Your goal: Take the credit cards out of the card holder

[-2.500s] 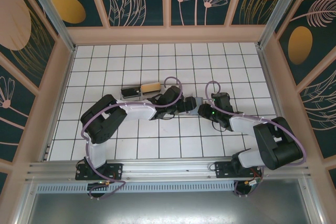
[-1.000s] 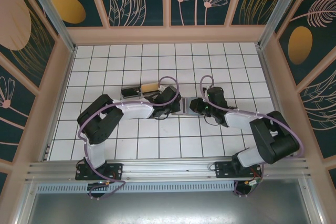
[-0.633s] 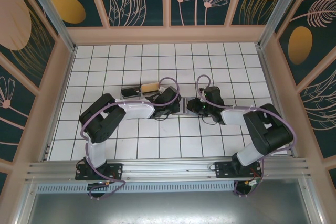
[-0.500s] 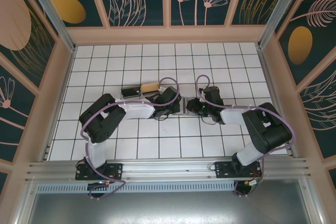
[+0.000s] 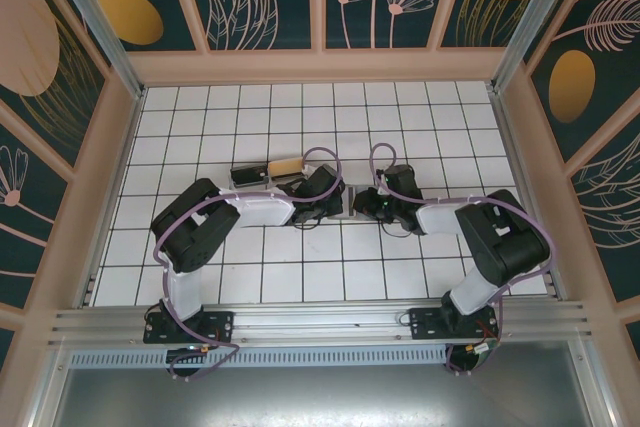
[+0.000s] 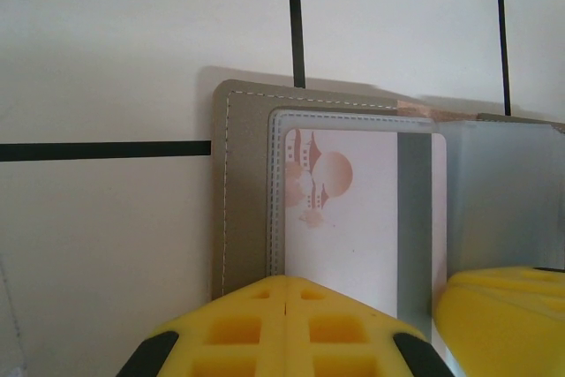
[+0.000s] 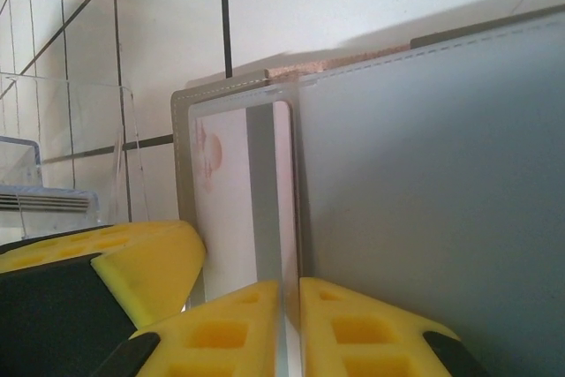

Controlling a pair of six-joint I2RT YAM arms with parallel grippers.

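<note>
Tiles [image 5: 200, 107], white with black grout, cover the bench [image 5: 440, 147], walled by teal floral panels [image 5: 250, 22]. Mid-bench the left claw [image 6: 287, 306], pads together, hangs over the stitched card holder [image 6: 243, 200]; the right claw [image 7: 291, 297], pinched to a slit, stands at a pinkish-white credit card [image 7: 424, 200] edge.

The right claw [image 5: 364, 203] has slid toward the left edge of the tabletop [image 5: 200, 117] and now sits just beside the left claw [image 5: 336, 205]. Its elbow [image 5: 497, 237] has folded in from the right edge. The left claw drew back slightly leftward.
</note>
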